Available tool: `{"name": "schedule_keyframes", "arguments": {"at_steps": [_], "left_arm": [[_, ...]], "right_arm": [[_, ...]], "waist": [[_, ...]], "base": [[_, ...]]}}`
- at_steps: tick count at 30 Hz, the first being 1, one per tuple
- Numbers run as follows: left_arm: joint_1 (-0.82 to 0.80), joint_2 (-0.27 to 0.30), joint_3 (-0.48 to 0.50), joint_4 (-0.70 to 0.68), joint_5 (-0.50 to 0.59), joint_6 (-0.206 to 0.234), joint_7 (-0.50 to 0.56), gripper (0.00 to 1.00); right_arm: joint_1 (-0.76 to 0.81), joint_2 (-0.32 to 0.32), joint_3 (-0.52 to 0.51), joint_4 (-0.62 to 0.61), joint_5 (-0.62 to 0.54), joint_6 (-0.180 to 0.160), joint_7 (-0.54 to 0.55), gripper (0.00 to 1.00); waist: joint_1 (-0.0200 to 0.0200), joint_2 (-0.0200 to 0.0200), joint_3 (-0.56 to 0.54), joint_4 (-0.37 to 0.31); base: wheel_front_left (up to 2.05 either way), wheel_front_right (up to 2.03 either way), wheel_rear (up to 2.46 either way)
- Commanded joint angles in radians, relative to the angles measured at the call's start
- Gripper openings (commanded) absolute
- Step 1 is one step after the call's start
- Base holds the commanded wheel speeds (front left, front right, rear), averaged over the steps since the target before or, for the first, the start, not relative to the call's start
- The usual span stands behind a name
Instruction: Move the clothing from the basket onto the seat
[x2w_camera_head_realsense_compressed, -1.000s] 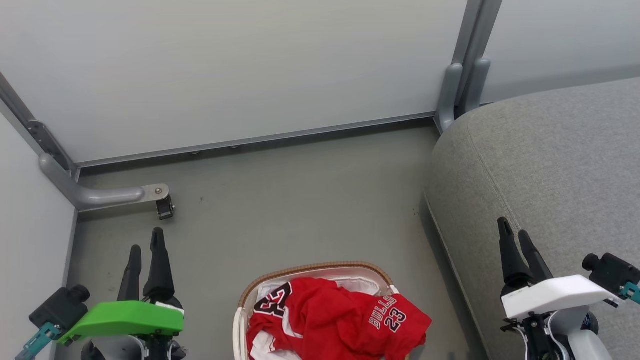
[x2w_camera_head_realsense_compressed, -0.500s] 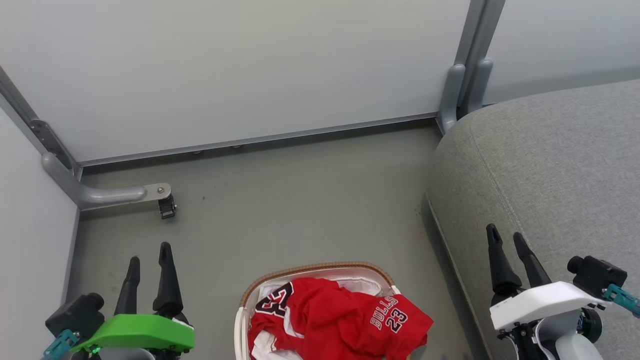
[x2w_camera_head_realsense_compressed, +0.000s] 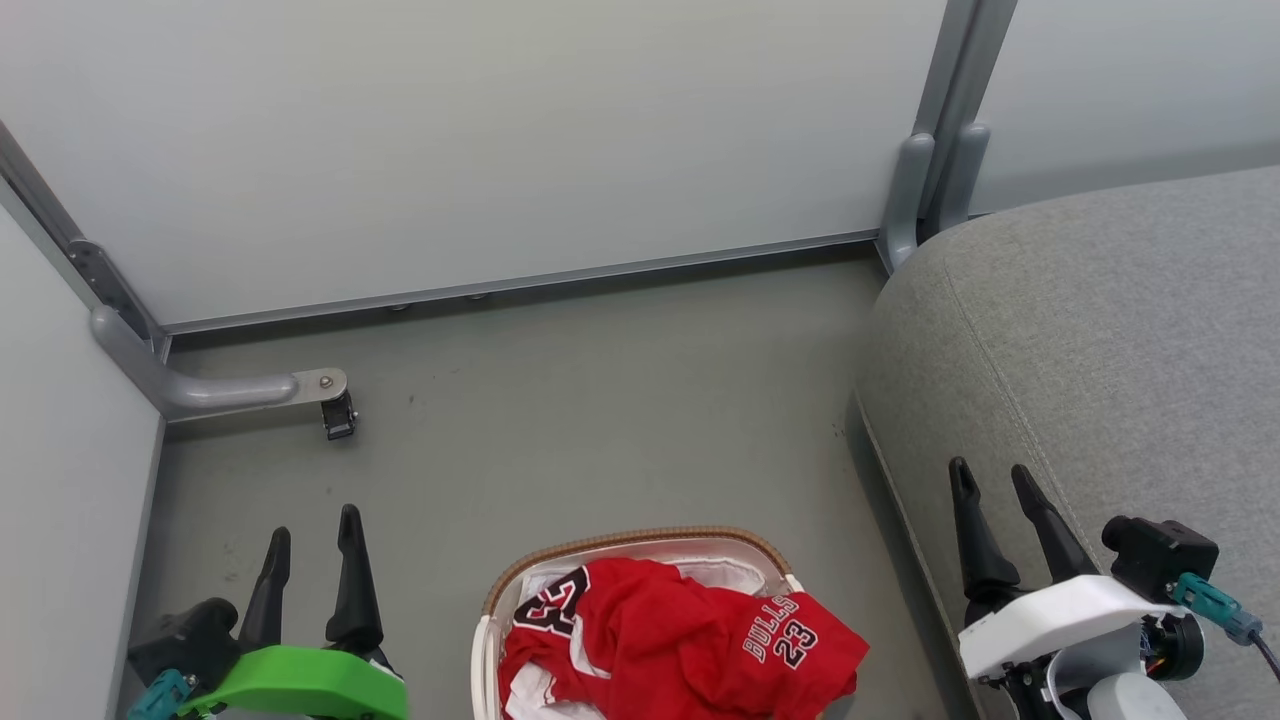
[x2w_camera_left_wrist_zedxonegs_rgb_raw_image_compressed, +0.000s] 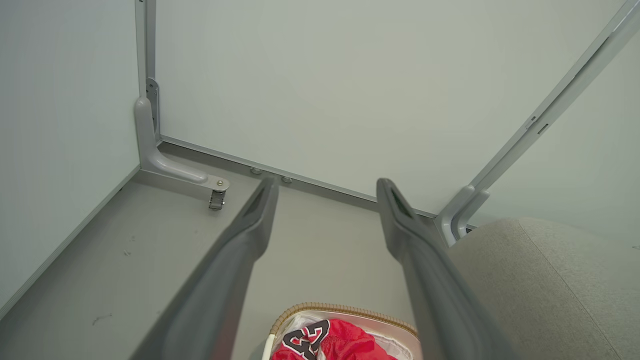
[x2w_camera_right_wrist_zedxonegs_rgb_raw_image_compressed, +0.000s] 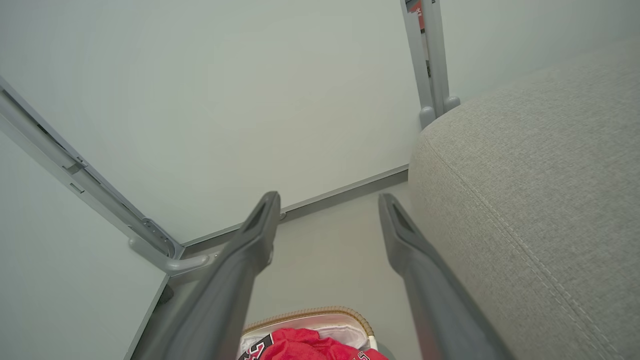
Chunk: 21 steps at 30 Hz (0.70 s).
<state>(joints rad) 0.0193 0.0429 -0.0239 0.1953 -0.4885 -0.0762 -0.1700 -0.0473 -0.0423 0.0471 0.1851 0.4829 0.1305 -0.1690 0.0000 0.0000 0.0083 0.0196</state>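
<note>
With the left gripper (x2w_camera_head_realsense_compressed: 314, 524) and right gripper (x2w_camera_head_realsense_compressed: 990, 470) jaws open and empty, a sloppy grab might lift the basket (x2w_camera_head_realsense_compressed: 640, 533) with the clothing (x2w_camera_head_realsense_compressed: 680, 640).

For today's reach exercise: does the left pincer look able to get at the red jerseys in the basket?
Probably yes: the left pincer is open over the floor beside the basket, and nothing lies between it and the red jerseys heaped on top.
</note>
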Motion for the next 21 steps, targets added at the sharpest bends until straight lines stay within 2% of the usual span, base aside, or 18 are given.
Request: {"name": "schedule_keyframes", "arguments": {"at_steps": [1,21], "left_arm": [[0.008,0.008,0.000,-0.003,0.027,-0.005,-0.010,1.00],[0.024,0.009,-0.004,0.042,0.174,-0.003,-0.053,1.00]], "right_arm": [[0.008,-0.007,0.005,-0.007,-0.031,0.000,-0.011,1.00],[0.017,-0.009,0.041,-0.017,-0.211,0.000,-0.055,1.00]], "waist": [[0.0000,0.0000,0.000,0.001],[0.0000,0.0000,0.000,0.008]], "base": [[0.00,0.00,0.00],[0.00,0.00,0.00]]}}
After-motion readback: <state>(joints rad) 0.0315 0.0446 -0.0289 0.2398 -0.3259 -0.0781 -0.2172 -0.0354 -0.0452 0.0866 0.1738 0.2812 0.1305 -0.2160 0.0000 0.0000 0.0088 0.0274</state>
